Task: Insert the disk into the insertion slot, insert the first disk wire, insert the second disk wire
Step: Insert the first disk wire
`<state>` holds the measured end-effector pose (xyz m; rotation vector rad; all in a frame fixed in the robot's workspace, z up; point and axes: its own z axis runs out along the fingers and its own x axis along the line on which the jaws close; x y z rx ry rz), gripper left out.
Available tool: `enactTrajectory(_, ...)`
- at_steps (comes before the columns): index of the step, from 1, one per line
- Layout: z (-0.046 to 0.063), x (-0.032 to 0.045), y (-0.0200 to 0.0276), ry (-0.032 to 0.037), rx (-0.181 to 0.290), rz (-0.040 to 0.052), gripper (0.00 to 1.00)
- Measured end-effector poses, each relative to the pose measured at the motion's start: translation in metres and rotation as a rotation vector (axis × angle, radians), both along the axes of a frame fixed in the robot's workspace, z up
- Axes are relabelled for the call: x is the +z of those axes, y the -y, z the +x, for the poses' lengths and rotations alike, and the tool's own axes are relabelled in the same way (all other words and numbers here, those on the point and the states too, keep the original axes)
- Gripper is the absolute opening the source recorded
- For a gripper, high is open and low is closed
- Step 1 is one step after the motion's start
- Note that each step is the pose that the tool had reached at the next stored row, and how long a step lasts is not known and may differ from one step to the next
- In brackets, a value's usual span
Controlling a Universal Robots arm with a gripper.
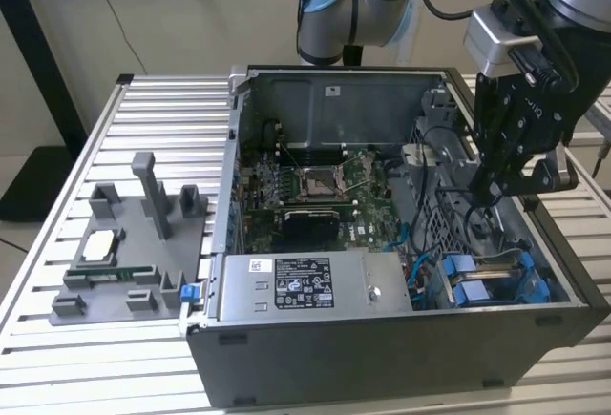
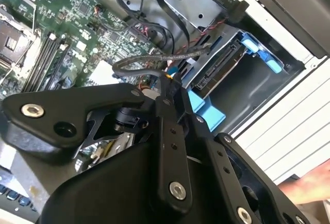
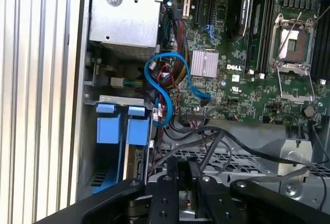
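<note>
Hovering inside the open computer case [image 1: 382,363] on the exterior view's right, the gripper [image 1: 485,194] hangs just above the far end of the disk [image 1: 474,293]; jaws drawn narrow, nearly together in both wrist views; a grey sleeved cable [image 2: 139,62] crosses right at the tips, clamped or not I can't tell. Disk sits in the insertion slot [image 2: 258,82] at the case's near corner on the exterior view's right; flat silver-grey body, bright blue plastic frame, connector edge exposed toward the gripper in the second wrist view. Slot is plain grey sheet metal; a perforated grey panel [image 3: 232,157] lies beside the tool. Case also holds a green motherboard [image 1: 315,186], a grey metal box [image 1: 296,286] with a black-and-white sticker along the near wall, a looped blue ribbon cable [image 3: 154,69] and black wire bundles. Case rests on a slatted aluminium table [image 1: 143,110]; a grey moulded fixture [image 1: 124,243] lies on the exterior view's left.
</note>
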<state>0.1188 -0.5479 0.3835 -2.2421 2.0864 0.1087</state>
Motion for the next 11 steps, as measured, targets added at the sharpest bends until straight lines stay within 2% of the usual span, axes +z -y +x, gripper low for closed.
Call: enactTrajectory(11, 0.0054, -0.0017, 0.0105, -0.0156, 0.000, -0.0005, 0.00)
